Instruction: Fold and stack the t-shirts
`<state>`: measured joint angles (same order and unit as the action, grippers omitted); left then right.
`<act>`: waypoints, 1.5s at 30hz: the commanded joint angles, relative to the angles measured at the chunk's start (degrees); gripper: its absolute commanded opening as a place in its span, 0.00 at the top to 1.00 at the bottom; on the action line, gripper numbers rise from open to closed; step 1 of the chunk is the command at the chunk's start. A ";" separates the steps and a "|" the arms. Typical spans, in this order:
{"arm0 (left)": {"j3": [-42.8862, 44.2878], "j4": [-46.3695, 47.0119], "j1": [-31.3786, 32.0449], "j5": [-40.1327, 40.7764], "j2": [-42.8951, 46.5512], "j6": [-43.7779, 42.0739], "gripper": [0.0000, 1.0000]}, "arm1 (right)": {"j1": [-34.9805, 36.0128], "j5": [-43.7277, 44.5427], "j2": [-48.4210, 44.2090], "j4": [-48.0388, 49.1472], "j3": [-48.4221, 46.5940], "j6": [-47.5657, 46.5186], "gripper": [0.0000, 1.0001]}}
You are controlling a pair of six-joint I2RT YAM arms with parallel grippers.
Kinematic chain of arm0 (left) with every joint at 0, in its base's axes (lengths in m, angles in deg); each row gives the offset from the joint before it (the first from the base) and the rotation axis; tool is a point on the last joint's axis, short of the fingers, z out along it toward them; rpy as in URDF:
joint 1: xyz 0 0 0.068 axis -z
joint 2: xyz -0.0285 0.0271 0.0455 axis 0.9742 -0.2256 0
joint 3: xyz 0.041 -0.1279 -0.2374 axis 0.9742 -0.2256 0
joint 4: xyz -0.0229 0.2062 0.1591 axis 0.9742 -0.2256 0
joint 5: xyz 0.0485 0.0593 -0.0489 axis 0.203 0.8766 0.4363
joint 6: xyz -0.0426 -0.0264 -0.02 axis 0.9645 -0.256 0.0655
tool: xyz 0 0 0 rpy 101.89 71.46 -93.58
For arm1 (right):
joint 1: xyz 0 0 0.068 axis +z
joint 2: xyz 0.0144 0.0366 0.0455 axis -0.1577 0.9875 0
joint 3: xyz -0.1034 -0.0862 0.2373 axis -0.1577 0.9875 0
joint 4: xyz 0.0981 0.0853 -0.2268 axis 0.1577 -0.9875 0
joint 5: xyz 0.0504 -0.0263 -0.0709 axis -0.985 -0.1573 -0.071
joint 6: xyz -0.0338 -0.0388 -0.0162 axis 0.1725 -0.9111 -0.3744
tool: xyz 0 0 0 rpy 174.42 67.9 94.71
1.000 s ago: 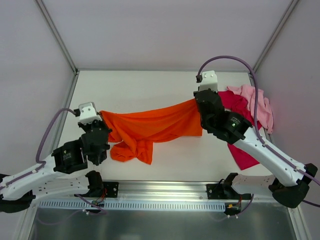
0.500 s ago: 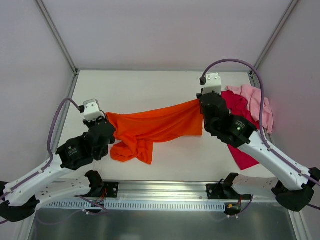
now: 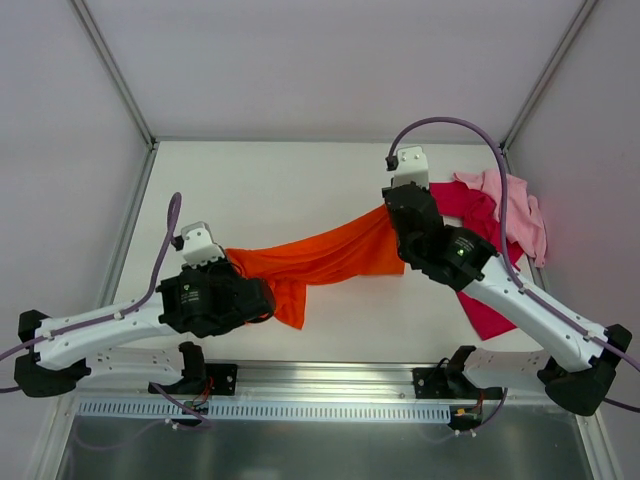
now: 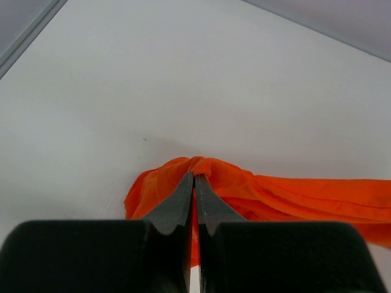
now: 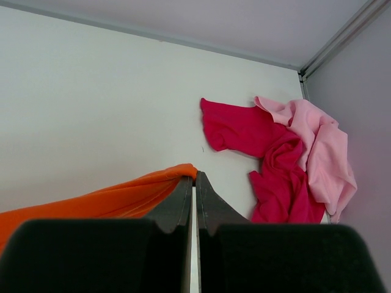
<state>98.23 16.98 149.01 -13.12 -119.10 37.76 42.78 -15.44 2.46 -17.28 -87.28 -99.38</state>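
Observation:
The orange t-shirt (image 3: 330, 255) is stretched in a sagging band between both grippers, above the white table (image 3: 280, 180). My left gripper (image 3: 234, 260) is shut on its left end, and orange cloth (image 4: 293, 198) bunches round the closed tips of the left gripper (image 4: 194, 177). My right gripper (image 3: 390, 215) is shut on the right end; the orange edge (image 5: 104, 201) runs into the closed tips of the right gripper (image 5: 194, 176). The magenta-red t-shirt (image 3: 470, 205) lies crumpled at the right, with the pink t-shirt (image 3: 515, 205) partly over it. Both lie beyond the right gripper, the magenta-red one (image 5: 244, 128) and the pink one (image 5: 317, 140).
Grey walls and slanted frame posts (image 3: 115, 75) close in the table on three sides. A metal rail (image 3: 320, 390) with the arm bases runs along the near edge. The right arm's purple cable (image 3: 470, 125) loops over the shirt pile.
The left arm has swung right and nearer, carrying its end of the orange shirt; the hanging bunch is now partly under that arm. The right gripper has barely moved, still gripping.

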 commanded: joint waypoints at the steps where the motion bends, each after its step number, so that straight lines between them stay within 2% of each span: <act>1: 1.77 -14.26 -0.07 5.34 -0.34 8.46 1.00 | 0.26 0.93 0.14 3.68 -0.09 -0.18 0.99; 4: 1.78 -12.08 -2.61 5.60 0.35 6.62 1.00 | 0.26 0.84 -0.03 4.29 0.17 -0.36 0.99; 6: -0.50 -5.07 -5.33 4.91 1.84 -0.21 1.00 | 0.26 0.93 0.06 4.38 0.26 -0.36 0.99; 7: -3.38 5.15 -6.21 4.38 4.46 -9.73 1.00 | 0.26 0.93 0.06 4.38 0.26 -0.36 0.99; 8: -5.32 11.60 -8.57 3.68 6.05 -15.92 1.00 | 0.26 0.84 0.14 4.38 0.35 -0.27 0.99; 9: -7.69 19.15 -10.68 -0.42 8.33 -30.25 1.00 | 0.26 0.58 0.14 4.47 0.26 -0.27 0.99; 10: -14.24 28.80 -13.05 -3.77 14.36 -39.10 1.00 | 0.26 0.49 0.14 4.38 0.35 -0.01 0.99; 11: -17.61 47.51 -18.99 -8.50 17.55 -47.10 1.00 | 0.26 0.40 0.14 4.29 0.43 -0.01 0.99; 12: -20.00 51.97 -22.27 -16.81 22.37 -52.66 1.00 | 0.26 0.57 0.14 4.38 0.52 -0.09 0.99; 14: -20.29 51.14 -25.99 -18.13 22.16 -51.76 1.00 | 0.26 0.84 -0.12 4.38 0.96 -0.18 0.99; 17: -17.48 51.91 -26.78 -16.81 15.05 -51.57 1.00 | 0.26 0.93 -0.73 5.17 1.57 -0.97 0.99; 18: -16.86 53.58 -29.05 -17.77 12.08 -52.80 1.00 | 0.26 0.93 -0.82 4.91 1.49 -0.97 0.99; 21: -12.91 56.48 -34.76 -24.61 7.15 -55.16 1.00 | 0.26 0.93 -1.35 4.64 1.75 -0.89 0.99; 25: -9.22 58.33 -43.10 -33.31 3.26 -53.52 1.00 | 0.18 0.49 -2.40 4.56 2.28 -0.54 0.99; 28: -7.46 59.48 -45.07 -37.37 0.19 -53.33 1.00 | 0.26 0.22 -2.84 5.17 3.07 -0.36 0.99; 30: -7.19 59.39 -44.37 -37.64 0.53 -53.25 1.00 | 0.26 -0.22 -2.85 6.39 4.03 -0.88 0.99; 31: -7.88 60.26 -40.89 -36.07 1.66 -53.68 1.00 | 0.18 -0.04 -2.67 7.27 4.56 -1.15 0.99; 33: -9.20 60.01 -35.34 -26.95 4.39 -54.39 1.00 | 0.09 -0.21 -1.97 8.50 5.18 -1.50 0.99; 34: -9.82 58.88 -29.57 -23.96 5.62 -53.52 1.00 | 0.09 -0.30 -0.92 8.95 5.18 -1.67 0.99; 35: -10.52 58.69 -26.90 -21.23 6.15 -52.90 1.00 | 0.09 -0.48 -0.13 8.95 4.83 -1.50 0.99; 36: -12.09 57.65 -24.53 -15.46 6.59 -51.76 1.00 | 0.00 -0.48 0.40 8.17 3.96 -1.24 0.99; 37: -12.89 53.98 -20.59 -12.71 7.38 -47.84 1.00 | 0.00 -0.13 0.84 7.99 3.86 -1.24 0.99; 40: -15.71 47.29 -15.12 -6.02 8.70 -40.18 1.00 | -0.17 0.40 0.85 9.04 4.74 -2.03 0.99; 41: -15.80 40.30 -12.58 -4.00 9.05 -33.19 1.00 | -0.18 0.49 0.67 8.95 4.83 -2.03 0.99; 42: -15.02 34.75 -6.46 -1.45 8.97 -27.55 1.00 | -0.18 0.40 0.50 8.69 4.83 -1.85 0.99; 43: -13.97 28.08 -3.61 1.88 8.62 -15.05 1.00 | -0.18 0.49 0.32 8.69 5.09 -1.76 0.99; 44: -11.61 15.23 -0.89 2.87 6.70 -9.36 1.00 | -0.18 0.57 0.23 8.60 5.18 -1.76 0.99; 45: -10.54 8.66 3.40 3.40 5.21 -2.43 1.00 | -0.18 0.84 0.23 8.60 5.18 -1.76 0.99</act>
<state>84.30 51.38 145.32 -20.55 -111.50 9.67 42.87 -16.29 3.84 -11.62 -82.23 -101.21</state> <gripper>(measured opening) 0.007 0.023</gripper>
